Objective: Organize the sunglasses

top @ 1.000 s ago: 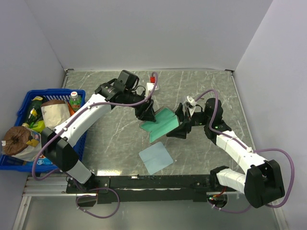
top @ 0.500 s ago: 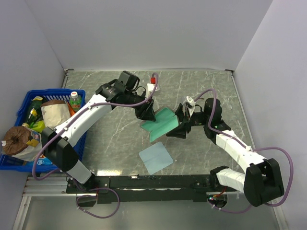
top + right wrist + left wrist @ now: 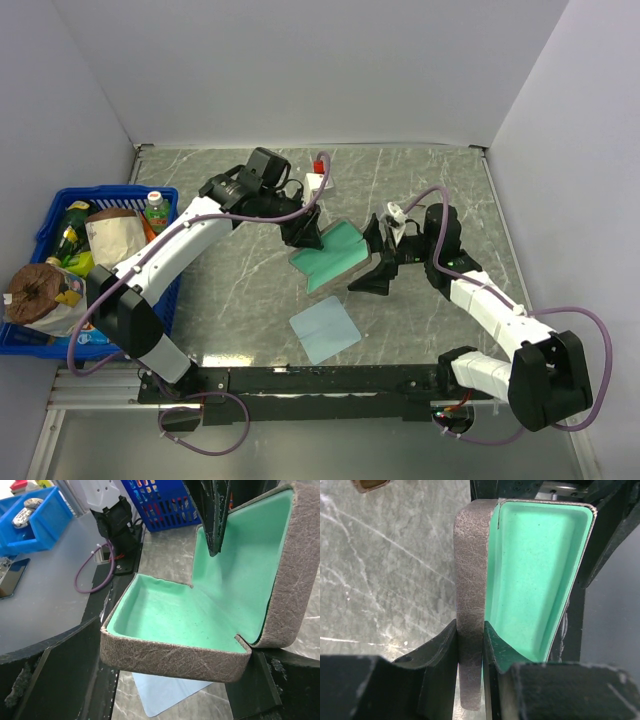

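Evidently we are at the step of holding the case (image 3: 175,615) open. Our left gripper (image 3: 470,645) pinches the edge of the raised lid, while our right gripper (image 3: 372,255) stands spread wide, one finger on either side of the lower half; whether it touches, we cannot tell. The teal lining is bare. The sunglasses (image 3: 370,484) lie on the table (image 3: 240,280) beyond the case. Only a sliver of them shows, at the top corner of the left wrist view: a thin brown rim around a dark brownish lens. Next, we judge, the free right gripper must reach for that slim frame and close on it gently, since it looks liable to slip, while the left holds the lid up.
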You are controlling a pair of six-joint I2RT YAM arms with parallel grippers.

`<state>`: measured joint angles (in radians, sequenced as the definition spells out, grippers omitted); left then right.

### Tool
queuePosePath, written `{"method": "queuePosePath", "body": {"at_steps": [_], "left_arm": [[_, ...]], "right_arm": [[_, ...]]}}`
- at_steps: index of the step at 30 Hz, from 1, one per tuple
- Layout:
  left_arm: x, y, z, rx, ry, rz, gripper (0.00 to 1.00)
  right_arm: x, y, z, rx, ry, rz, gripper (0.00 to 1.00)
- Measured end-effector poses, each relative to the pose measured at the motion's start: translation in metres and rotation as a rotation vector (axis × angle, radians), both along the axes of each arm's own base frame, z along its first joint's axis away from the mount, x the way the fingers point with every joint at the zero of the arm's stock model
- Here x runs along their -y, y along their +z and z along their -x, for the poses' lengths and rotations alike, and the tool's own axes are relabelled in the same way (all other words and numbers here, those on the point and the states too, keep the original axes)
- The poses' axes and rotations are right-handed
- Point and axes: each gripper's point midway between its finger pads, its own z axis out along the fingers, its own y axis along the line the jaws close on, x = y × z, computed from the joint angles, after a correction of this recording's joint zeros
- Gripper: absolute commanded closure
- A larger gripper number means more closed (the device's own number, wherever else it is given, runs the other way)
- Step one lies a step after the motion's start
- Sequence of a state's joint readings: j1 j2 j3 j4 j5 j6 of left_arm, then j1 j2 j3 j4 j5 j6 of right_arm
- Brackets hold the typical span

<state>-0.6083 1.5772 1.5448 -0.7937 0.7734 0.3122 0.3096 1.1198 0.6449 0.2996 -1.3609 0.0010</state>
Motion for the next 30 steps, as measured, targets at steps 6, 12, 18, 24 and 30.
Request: {"method": "queuePosePath", "body": {"at_steps": [6,12,18,24,30], "left_arm": [[-0.004,-0.004,-0.009,0.037,0.033,-0.035,0.74],[-0.013,-0.012,-0.024,0.103,0.085,-0.100,0.74],[-0.022,-0.017,-0.035,0.159,0.117,-0.153,0.74],[-0.032,-0.021,-0.049,0.235,0.144,-0.216,0.74],[-0.043,-0.036,-0.067,0.308,0.156,-0.310,0.74]], "right_arm": [[0.001,0.002,-0.022,0.033,-0.106,0.037,0.00],[0.010,0.000,-0.050,0.109,-0.273,0.083,0.00],[0.020,-0.003,-0.065,0.142,-0.357,0.120,0.00],[0.037,-0.001,-0.077,0.168,-0.445,0.144,0.00],[0.059,0.014,-0.089,0.225,-0.559,0.140,0.00]]}}
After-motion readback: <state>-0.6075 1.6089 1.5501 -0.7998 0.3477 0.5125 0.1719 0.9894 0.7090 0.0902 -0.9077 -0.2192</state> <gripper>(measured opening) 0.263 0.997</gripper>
